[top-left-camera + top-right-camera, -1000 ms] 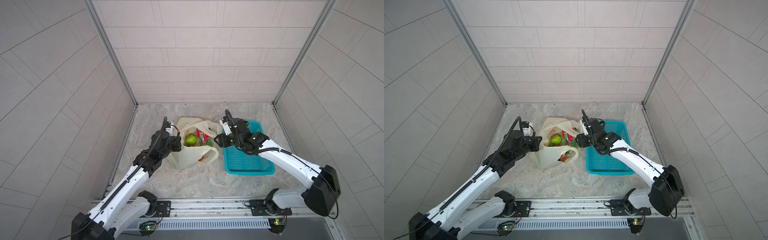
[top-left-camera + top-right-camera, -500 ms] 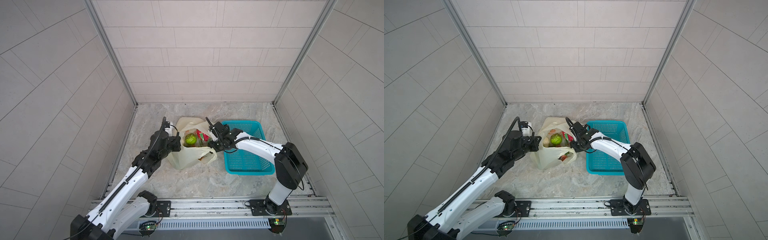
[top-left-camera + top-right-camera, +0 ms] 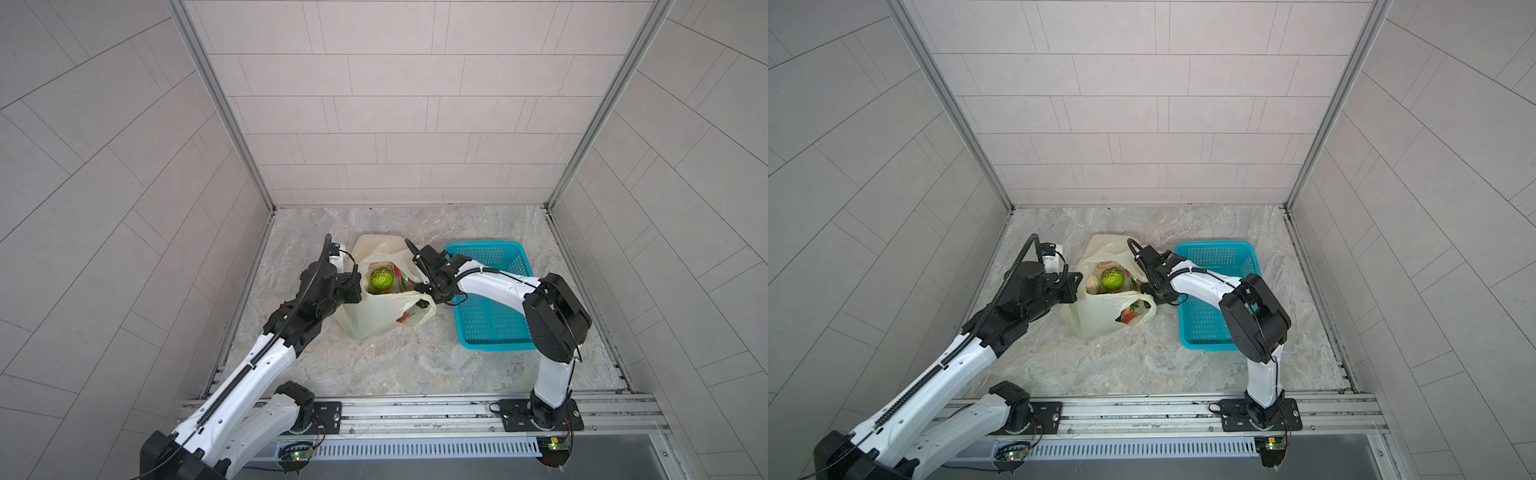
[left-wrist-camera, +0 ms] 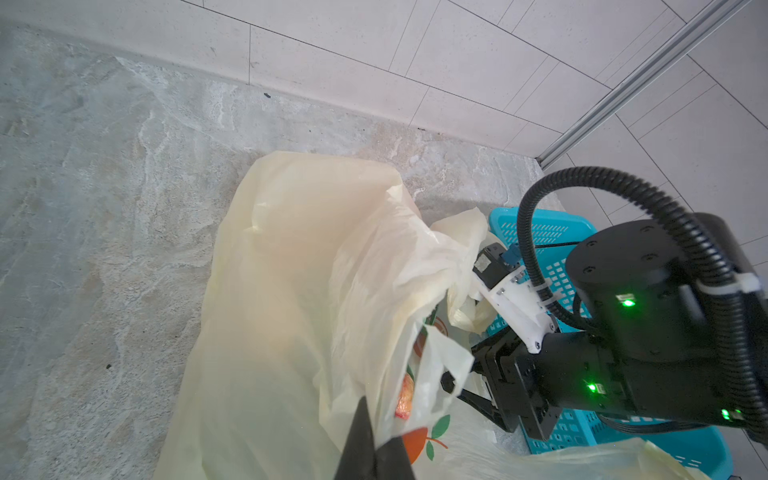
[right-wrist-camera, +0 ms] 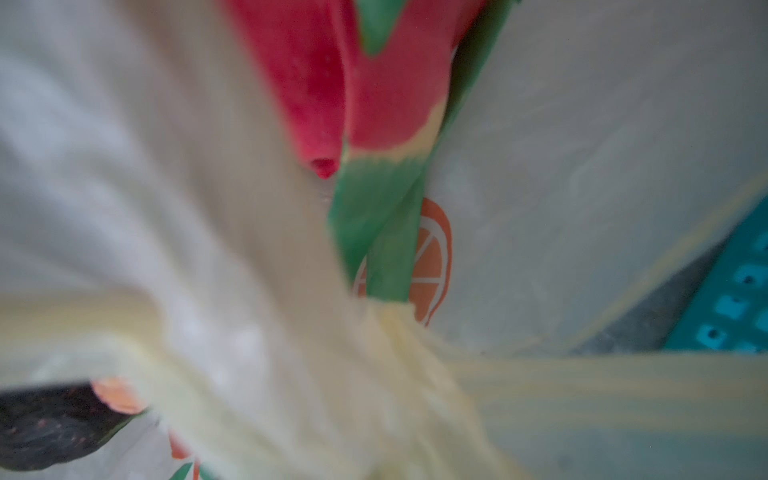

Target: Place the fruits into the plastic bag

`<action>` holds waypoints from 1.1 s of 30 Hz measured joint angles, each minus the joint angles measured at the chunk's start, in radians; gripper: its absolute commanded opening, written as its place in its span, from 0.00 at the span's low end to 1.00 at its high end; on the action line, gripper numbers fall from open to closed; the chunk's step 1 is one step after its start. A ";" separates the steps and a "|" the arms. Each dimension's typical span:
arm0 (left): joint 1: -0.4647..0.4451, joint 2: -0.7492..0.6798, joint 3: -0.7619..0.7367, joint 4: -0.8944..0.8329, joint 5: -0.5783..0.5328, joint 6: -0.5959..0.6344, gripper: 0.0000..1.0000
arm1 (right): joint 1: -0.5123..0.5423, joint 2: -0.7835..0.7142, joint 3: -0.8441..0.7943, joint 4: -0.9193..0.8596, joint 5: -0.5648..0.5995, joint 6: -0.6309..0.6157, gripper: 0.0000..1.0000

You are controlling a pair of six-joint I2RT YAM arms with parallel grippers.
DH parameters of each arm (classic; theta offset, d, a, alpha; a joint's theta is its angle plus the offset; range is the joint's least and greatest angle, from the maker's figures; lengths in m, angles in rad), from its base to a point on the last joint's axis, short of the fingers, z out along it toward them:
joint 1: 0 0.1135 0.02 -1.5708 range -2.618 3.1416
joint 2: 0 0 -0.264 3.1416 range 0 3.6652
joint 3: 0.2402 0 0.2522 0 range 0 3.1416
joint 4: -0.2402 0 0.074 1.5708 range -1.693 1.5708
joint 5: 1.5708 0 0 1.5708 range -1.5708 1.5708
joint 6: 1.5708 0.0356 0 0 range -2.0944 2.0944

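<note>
Plastic bag [image 3: 376,309]: thin cream-yellow carrier standing just beside the teal basket [image 3: 494,328], mouth open upward in both top views.
Fruits: a bright green ball [image 3: 381,278] lies in the bag's mouth; the dragon fruit [image 5: 374,91], pink-red with green tips, sits inside on the basket side; a dark one [image 5: 50,428] shows blurred in the right wrist view. The basket looks empty.
Left gripper [image 3: 351,286]: on the bag side away from the basket, jaws together and pinching the bag's rim, which keeps the mouth spread.
Right gripper [image 3: 424,286]: between bag and basket, at the bag's rim and handle loop; jaws partly apart, but whether they clamp film cannot be told.
Handling: the film is soft, light and slippery, and likely collapses if let go; best held at the rim or a handle loop [image 4: 440,374]. The toy fruits look light and rigid; round ones may roll.
Print: orange-slice and leaf drawings [image 5: 432,257] on the bag; no readable words or brand.
</note>
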 measured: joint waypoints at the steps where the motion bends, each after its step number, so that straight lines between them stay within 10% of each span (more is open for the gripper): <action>1: 0.000 -0.001 0.000 0.000 0.000 0.000 0.00 | -0.002 0.002 0.003 0.003 0.000 0.001 0.53; 10: 0.000 -0.006 0.000 0.000 -0.001 0.002 0.00 | -0.011 0.012 0.003 0.073 -0.032 0.025 0.01; 33: 0.000 0.082 0.065 -0.001 0.040 -0.017 0.00 | -0.042 -0.348 0.114 0.156 -0.092 -0.087 0.00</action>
